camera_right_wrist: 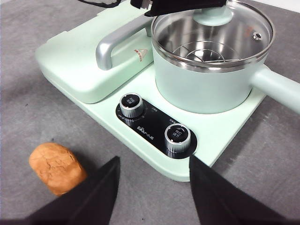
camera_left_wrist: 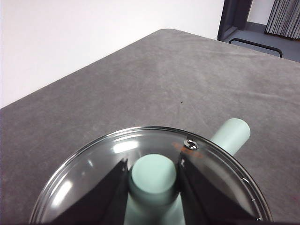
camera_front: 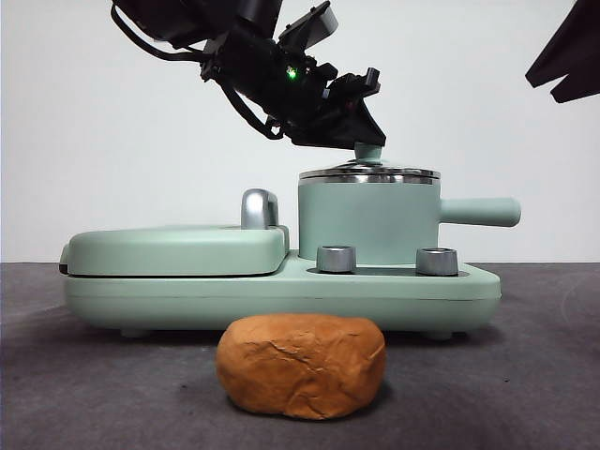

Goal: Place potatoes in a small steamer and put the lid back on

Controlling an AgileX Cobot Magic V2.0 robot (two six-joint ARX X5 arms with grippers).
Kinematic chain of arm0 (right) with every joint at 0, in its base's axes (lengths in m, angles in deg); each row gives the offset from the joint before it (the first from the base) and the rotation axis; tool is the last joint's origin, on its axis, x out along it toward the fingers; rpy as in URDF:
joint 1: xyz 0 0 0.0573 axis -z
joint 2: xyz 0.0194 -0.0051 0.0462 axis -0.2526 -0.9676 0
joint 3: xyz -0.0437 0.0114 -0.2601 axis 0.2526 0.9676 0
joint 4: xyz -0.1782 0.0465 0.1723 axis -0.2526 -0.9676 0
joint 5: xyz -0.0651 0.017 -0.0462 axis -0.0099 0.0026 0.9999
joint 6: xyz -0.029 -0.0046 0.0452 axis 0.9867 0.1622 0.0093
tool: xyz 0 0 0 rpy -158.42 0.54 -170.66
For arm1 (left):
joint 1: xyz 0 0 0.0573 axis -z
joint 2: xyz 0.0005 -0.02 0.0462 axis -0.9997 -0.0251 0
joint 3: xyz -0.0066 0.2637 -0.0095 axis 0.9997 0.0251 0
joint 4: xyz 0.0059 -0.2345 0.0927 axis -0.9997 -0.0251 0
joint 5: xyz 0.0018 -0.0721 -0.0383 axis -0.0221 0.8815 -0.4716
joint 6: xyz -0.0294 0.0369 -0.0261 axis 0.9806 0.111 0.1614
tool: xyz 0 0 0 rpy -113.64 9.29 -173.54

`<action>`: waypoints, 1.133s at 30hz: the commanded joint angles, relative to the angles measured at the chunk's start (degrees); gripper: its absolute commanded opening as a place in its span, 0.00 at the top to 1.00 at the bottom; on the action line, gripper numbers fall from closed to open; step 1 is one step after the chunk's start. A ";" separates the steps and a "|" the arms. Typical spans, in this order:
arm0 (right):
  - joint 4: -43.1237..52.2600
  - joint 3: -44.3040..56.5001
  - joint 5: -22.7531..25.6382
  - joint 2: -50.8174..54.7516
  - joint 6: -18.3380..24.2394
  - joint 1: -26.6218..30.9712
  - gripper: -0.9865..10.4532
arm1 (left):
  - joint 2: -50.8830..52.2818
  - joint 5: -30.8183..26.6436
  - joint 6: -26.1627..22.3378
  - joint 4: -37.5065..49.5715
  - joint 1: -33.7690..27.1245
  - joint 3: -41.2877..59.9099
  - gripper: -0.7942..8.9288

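Left gripper [camera_left_wrist: 153, 176] clamped on the lid [camera_front: 369, 172] knob, lid seated on the small steamer [camera_front: 367, 221]. Right gripper [camera_right_wrist: 152, 187] jaws spread, holding nothing, hovering near the appliance base [camera_right_wrist: 220, 136]. Potato [camera_front: 301, 364] sits on the table [camera_front: 84, 394] in front of the base, outside the pot.

- One potato [camera_front: 302, 365], sitting on the grey table [camera_front: 525, 375] in front of the cooker. Just the one orange-brown lump.
- One small steamer pot [camera_front: 367, 220], mint green, with one stubby side handle [camera_front: 480, 212].
- One glass lid [camera_right_wrist: 234, 23], with one green knob [camera_left_wrist: 153, 174] on top.
- One flat grill cover [camera_front: 173, 249], with one chrome handle [camera_right_wrist: 117, 44].
- Two silver dials [camera_right_wrist: 131, 104] on the cooker base [camera_front: 281, 295].
- Two grippers: the left gripper [camera_left_wrist: 152, 180] and the right gripper [camera_right_wrist: 152, 187], two black jaws each.
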 commanded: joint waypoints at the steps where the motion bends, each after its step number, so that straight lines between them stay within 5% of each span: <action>1: 0.57 -1.01 0.04 -0.22 -1.03 -0.28 0.71 | -1.40 0.42 -2.08 -1.44 0.48 -1.11 0.90; 34: 0.55 -1.01 0.04 -0.22 -1.07 -0.28 0.71 | 5.97 0.44 -1.22 -1.16 -1.36 -1.18 0.90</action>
